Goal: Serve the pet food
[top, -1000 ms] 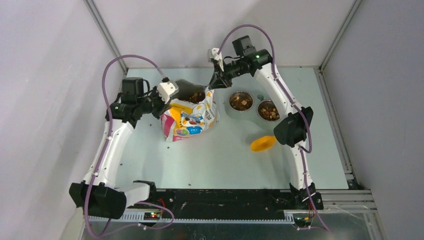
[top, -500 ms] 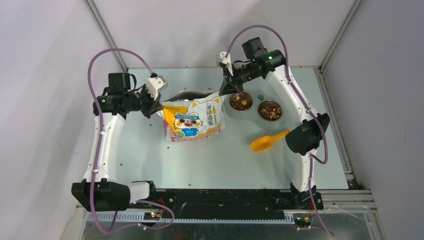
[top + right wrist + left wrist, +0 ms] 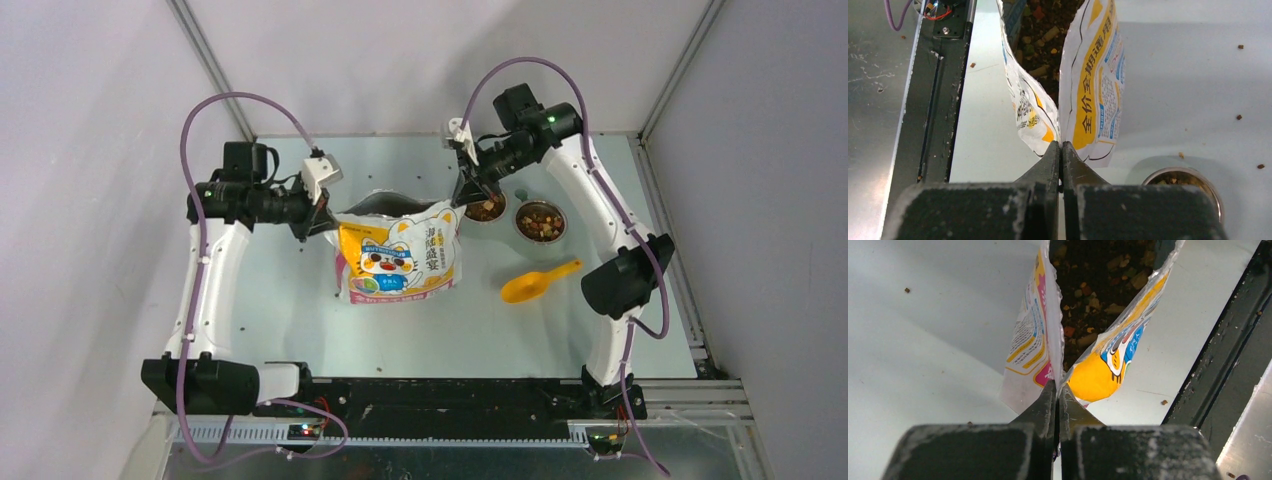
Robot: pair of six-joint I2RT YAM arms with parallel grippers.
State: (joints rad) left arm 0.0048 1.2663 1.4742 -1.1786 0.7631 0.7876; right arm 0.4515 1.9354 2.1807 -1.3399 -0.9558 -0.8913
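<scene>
The glossy yellow-and-white cartoon-cat bag [image 3: 400,260] stands upright with its mouth pulled wide between both arms. My left gripper [image 3: 328,222] is shut on the bag's left top corner, and my right gripper [image 3: 463,198] on its right top corner. In the left wrist view the left gripper [image 3: 1058,387] pinches the bag [image 3: 1093,375] edge, with brown pet food [image 3: 1093,285] inside. The right wrist view shows the right gripper [image 3: 1062,145] clamped on the bag [image 3: 1095,90] seam, pet food [image 3: 1040,35] beyond. More pet food [image 3: 540,222] fills two steel bowls.
The two bowls [image 3: 541,207] sit in a pale holder at the back right; the left one [image 3: 1180,181] is partly behind my right gripper. A yellow scoop [image 3: 535,283] lies in front of them. Stray pellets [image 3: 1239,117] dot the table. Grey walls enclose the cell.
Both grippers have closed on the bag's top corners. The bag went from slumped to upright and stretched, then shifted slightly right and nearer. The right arm moved right.
</scene>
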